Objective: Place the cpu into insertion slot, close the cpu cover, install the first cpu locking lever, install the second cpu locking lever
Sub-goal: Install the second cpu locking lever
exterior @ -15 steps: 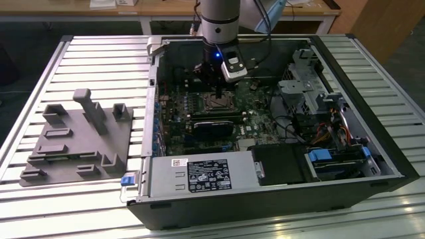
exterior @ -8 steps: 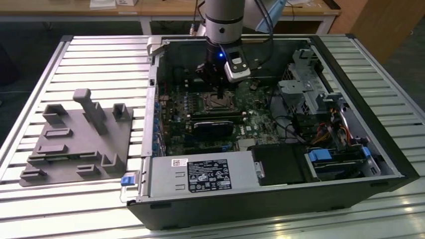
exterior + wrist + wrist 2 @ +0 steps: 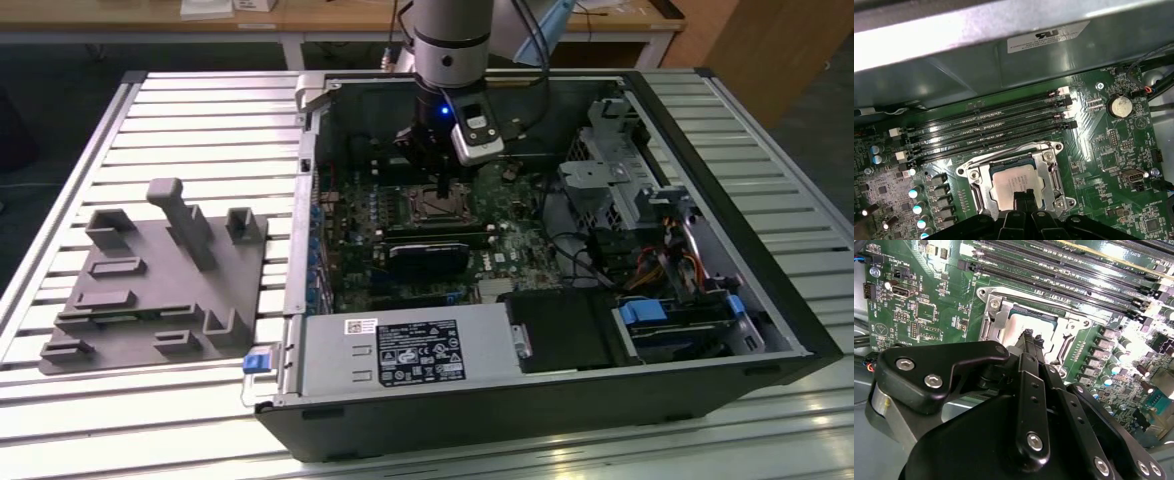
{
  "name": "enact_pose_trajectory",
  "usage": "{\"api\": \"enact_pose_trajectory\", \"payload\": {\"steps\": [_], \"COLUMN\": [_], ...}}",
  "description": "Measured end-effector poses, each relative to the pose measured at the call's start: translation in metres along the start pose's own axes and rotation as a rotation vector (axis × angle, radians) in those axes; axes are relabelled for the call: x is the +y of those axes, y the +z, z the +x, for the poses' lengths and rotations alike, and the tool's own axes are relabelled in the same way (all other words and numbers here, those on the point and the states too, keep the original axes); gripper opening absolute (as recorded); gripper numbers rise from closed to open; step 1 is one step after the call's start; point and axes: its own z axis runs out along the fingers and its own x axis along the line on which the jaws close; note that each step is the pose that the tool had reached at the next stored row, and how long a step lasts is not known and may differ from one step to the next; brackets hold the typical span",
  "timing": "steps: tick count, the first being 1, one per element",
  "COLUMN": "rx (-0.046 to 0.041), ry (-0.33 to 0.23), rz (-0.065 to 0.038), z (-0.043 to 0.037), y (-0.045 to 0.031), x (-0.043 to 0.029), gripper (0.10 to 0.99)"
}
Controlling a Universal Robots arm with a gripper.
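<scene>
The cpu point(image 3: 1013, 180), a dull silvery square, lies flat in its socket on the green motherboard point(image 3: 1104, 165) inside the open computer case point(image 3: 534, 400). The cpu cover point(image 3: 1050, 167), a silvery metal frame, lies down around the chip, whose top shows through the window. My gripper point(image 3: 1024, 196) hangs straight over the chip, its black fingertips point(image 3: 1027, 337) pressed together with nothing between them, just above or touching the chip's top. In the exterior view the gripper point(image 3: 441, 185) reaches down over the socket point(image 3: 435, 207). I cannot tell how the locking levers stand.
Black memory slots point(image 3: 989, 132) run beside the socket, with a coin battery point(image 3: 1119, 106) near them. A row of capacitors point(image 3: 916, 200) flanks the other side. The case holds a power supply point(image 3: 400, 350) and a drive cage point(image 3: 627, 170). A grey fixture plate point(image 3: 154, 280) sits on the exterior view's left.
</scene>
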Motion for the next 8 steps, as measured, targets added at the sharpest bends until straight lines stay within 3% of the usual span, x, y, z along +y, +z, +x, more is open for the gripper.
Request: {"api": "enact_pose_trajectory", "payload": {"steps": [8], "rx": [0.0003], "ry": [0.000], "rz": [0.000], "z": [0.0000], "y": [-0.0010], "x": [0.0000], "gripper": [0.106]}}
